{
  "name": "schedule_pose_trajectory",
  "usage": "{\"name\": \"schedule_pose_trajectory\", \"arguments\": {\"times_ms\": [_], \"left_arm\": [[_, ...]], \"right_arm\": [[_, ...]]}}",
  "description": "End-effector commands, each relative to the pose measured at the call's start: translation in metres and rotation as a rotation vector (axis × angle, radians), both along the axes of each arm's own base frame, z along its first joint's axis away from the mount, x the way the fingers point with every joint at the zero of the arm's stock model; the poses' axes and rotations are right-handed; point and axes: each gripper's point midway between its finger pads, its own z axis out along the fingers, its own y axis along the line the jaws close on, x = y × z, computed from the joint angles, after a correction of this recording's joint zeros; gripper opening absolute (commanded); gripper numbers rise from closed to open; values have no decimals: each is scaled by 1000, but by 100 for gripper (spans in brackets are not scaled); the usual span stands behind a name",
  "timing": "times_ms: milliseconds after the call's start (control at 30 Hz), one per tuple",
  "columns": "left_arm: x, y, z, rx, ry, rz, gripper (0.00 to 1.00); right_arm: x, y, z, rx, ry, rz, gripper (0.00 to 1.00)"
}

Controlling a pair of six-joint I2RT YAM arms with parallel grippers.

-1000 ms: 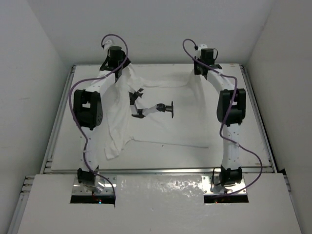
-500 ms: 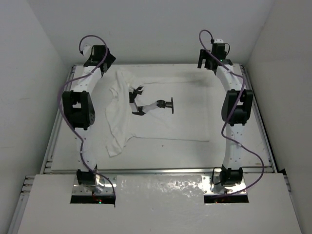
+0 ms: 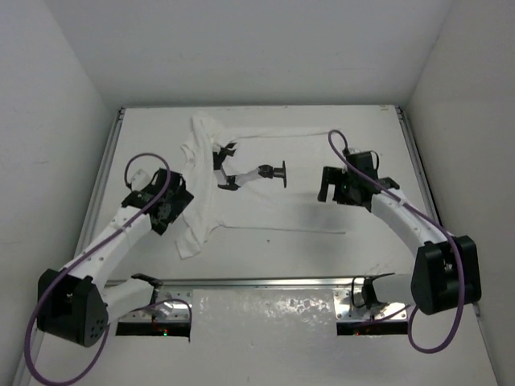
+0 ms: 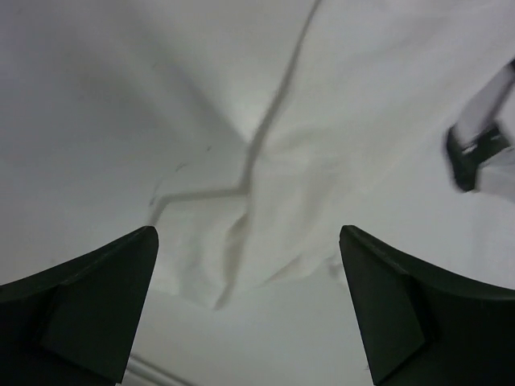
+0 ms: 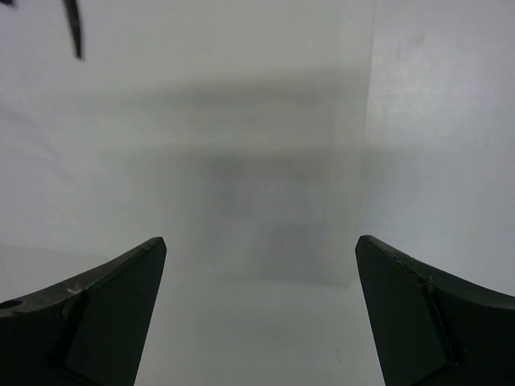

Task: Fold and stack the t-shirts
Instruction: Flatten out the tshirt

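While my left gripper [image 3: 175,211] and right gripper [image 3: 328,189] both gape empty, the t-shirt [image 3: 197,201] lies between them, bunched end nearest left.

White walls [image 3: 241,48] enclose a white table [image 3: 306,257] with metal rails [image 3: 265,281].

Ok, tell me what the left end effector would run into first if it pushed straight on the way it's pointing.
Most likely the t-shirt: its rumpled edge lies straight ahead of the open left end effector in the wrist view. How far off it is, I can't tell.
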Motion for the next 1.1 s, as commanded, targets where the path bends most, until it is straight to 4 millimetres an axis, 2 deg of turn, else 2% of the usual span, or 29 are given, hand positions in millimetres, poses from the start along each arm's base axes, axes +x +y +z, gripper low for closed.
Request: {"name": "schedule_pose_trajectory", "arguments": {"times_ms": [0, 33, 133, 200, 233, 267, 333, 433, 467, 533, 600, 667, 767, 833, 900, 933, 1033, 1067], "left_arm": [[-36, -5, -28, -28, 100, -58, 94], [-39, -4, -31, -24, 110, -64, 94], [-44, 1, -39, 22, 178, -80, 84], [-45, -8, -50, 0, 220, -152, 77], [-48, -18, -59, -41, 228, -192, 66], [-52, -22, -65, -54, 238, -221, 63], [-60, -35, -72, -68, 246, -283, 63], [-69, -42, -77, -73, 268, -303, 62], [-70, -48, -74, -72, 261, -326, 62], [-71, -45, -65, -28, 242, -299, 63], [-69, -46, -52, 2, 183, -311, 68], [-70, -52, -47, -8, 162, -333, 69], [-82, -54, -63, 6, 217, -346, 68], [-83, -57, -70, 20, 241, -356, 67], [-84, -56, -79, 57, 272, -366, 59], [-84, -57, -82, 68, 284, -368, 59], [-79, -54, -82, 93, 273, -356, 57], [-74, -51, -79, 114, 260, -342, 53]], "right_arm": [[-17, 0, -11, 46, -2, -25, 99], [-23, -1, -16, 48, 5, -31, 99], [-27, 6, -11, 92, -15, -15, 99], [-30, 5, -12, 89, -18, -12, 99], [-31, 4, -13, 78, -22, -6, 99], [-31, 2, -14, 70, -21, -10, 99], [-34, -3, -20, 51, -1, -13, 99], [-35, 2, -23, 74, 9, 2, 99], [-35, 2, -23, 79, 9, 4, 99], [-35, 3, -24, 81, 7, 13, 99], [-36, 5, -24, 85, 15, 22, 99], [-36, 6, -23, 89, 11, 25, 99], [-38, 6, -22, 89, 3, 30, 99], [-38, 5, -21, 91, -4, 30, 99], [-39, 6, -21, 94, -5, 36, 99], [-39, 7, -21, 98, -8, 39, 99], [-39, 7, -22, 95, -7, 42, 99], [-40, 7, -23, 96, -4, 41, 99]]}}
